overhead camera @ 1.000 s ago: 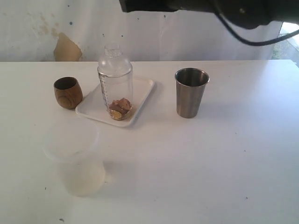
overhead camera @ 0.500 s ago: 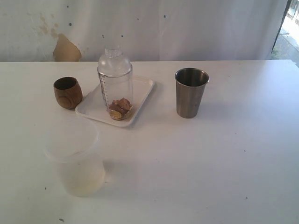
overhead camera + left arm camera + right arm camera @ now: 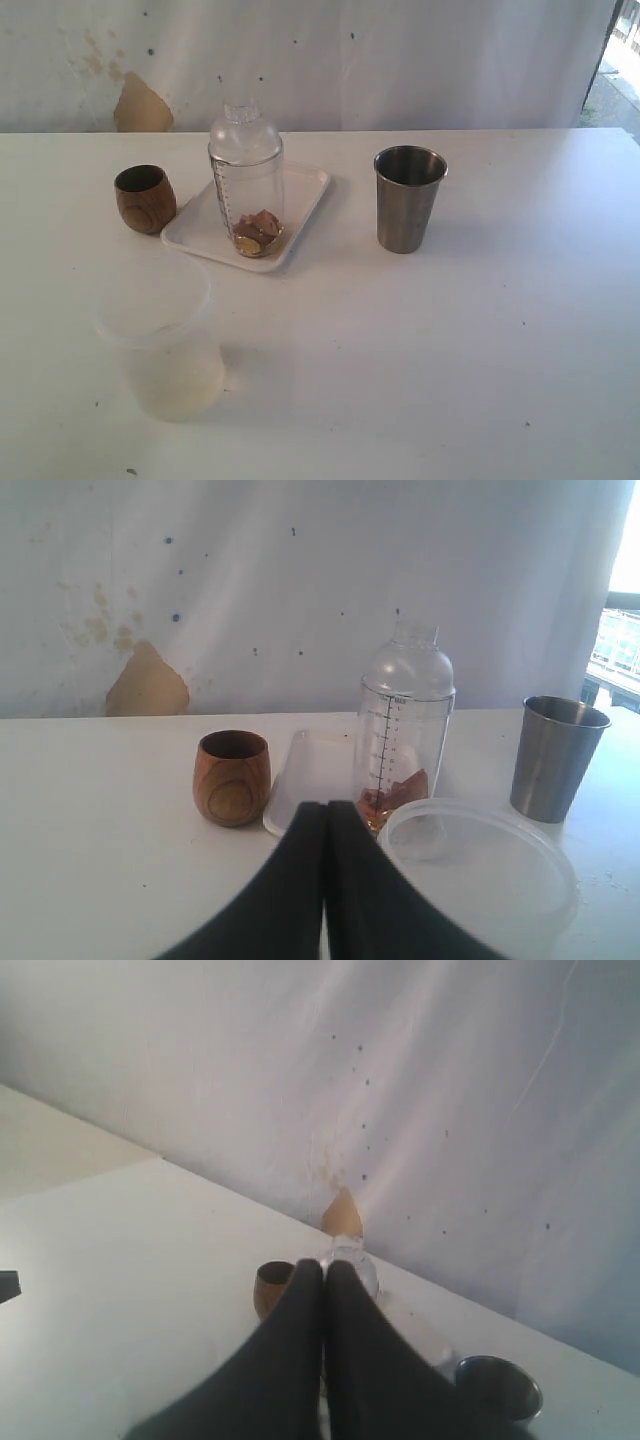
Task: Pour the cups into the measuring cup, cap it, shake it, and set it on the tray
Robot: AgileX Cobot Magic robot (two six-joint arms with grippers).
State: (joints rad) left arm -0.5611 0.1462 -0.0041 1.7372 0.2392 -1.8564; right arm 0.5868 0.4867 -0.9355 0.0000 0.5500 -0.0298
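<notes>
The clear measuring cup [image 3: 247, 185] stands upright on the white tray [image 3: 305, 200], a domed clear cap on it and brown bits at its bottom. Left of the tray sits the brown wooden cup [image 3: 145, 198]; right of it stands the steel tumbler [image 3: 408, 198]. Neither arm shows in the exterior view. My left gripper [image 3: 326, 805] is shut and empty, well above the table, short of the measuring cup [image 3: 403, 740] and wooden cup [image 3: 232, 777]. My right gripper [image 3: 325, 1264] is shut and empty, high above the table, with the wooden cup [image 3: 270, 1286] and steel tumbler [image 3: 498, 1388] below it.
A frosted plastic jug [image 3: 160, 340] stands at the front left of the white table, its rim [image 3: 480, 860] close beside my left gripper. A white wall with a brown stain [image 3: 142, 105] runs along the table's far edge.
The right arm, at the exterior view's top edge a second ago, has moved out of that view. The measuring cup, the cups and the tray have not moved.
</notes>
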